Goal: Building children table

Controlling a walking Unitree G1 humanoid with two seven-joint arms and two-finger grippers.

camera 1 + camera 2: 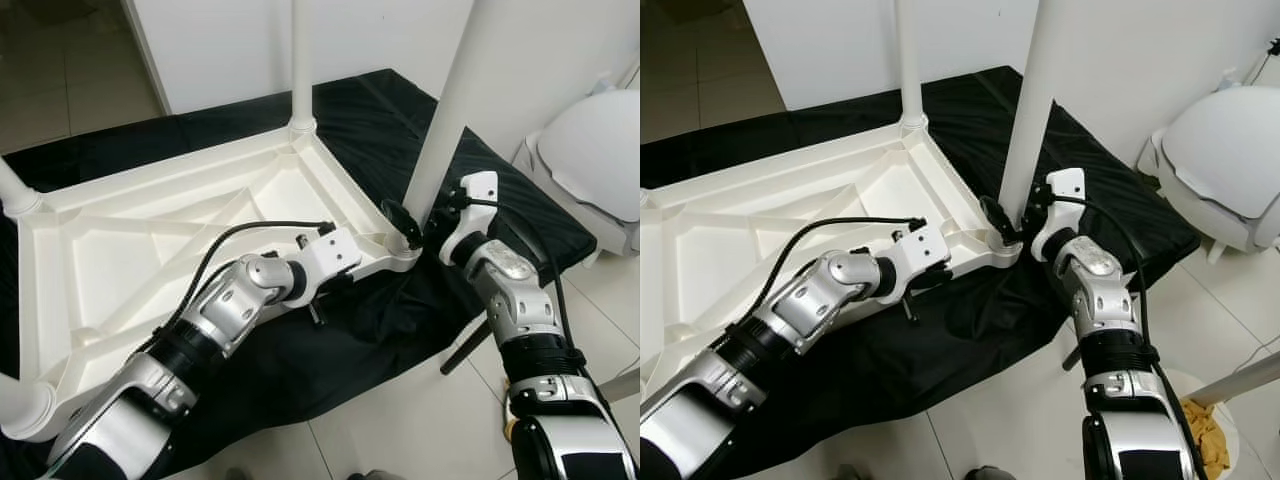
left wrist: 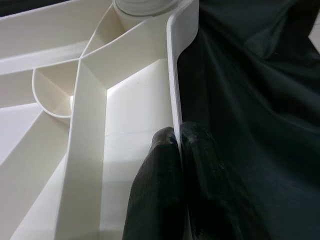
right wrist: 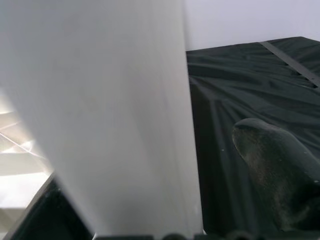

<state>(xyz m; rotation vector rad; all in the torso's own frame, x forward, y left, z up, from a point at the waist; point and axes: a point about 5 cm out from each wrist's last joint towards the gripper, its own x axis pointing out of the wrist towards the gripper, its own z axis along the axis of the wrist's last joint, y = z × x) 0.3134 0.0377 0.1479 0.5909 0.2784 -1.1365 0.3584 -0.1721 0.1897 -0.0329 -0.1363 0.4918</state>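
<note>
On a raised table, over a black cloth (image 1: pixel 330 360), a white plastic children's table (image 1: pixel 150 250) lies upside down, ribbed underside up. No brand, label or writing can be read on any part.

Legs: one white leg (image 1: pixel 300 60) stands upright in the far corner socket. A second leg (image 1: pixel 450 110) stands tilted in the near right corner socket. A stub of another leg (image 1: pixel 15 190) shows at the far left corner, and a rounded white end (image 1: pixel 20 400) at the near left corner.

Left claw (image 2: pixel 178 145): closed on the table's thin side rim, one black finger (image 2: pixel 155 190) inside the rim, the other outside against the cloth. It grips the near long edge, just left of the tilted leg's corner.

Right claw (image 1: pixel 420 225): at the base of the tilted leg, a finger on either side of it. In the right wrist view the leg sits close up with one black finger (image 3: pixel 280 175) beside it; whether the fingers press the leg, cannot tell.

Room: pale tiled floor (image 1: pixel 400 430), white wall (image 1: pixel 230 40) behind. A white rounded object (image 1: pixel 600 150) stands at the right, off the cloth. A dish of yellowish pieces (image 1: pixel 1205 435) sits on the tiles near the right arm.
</note>
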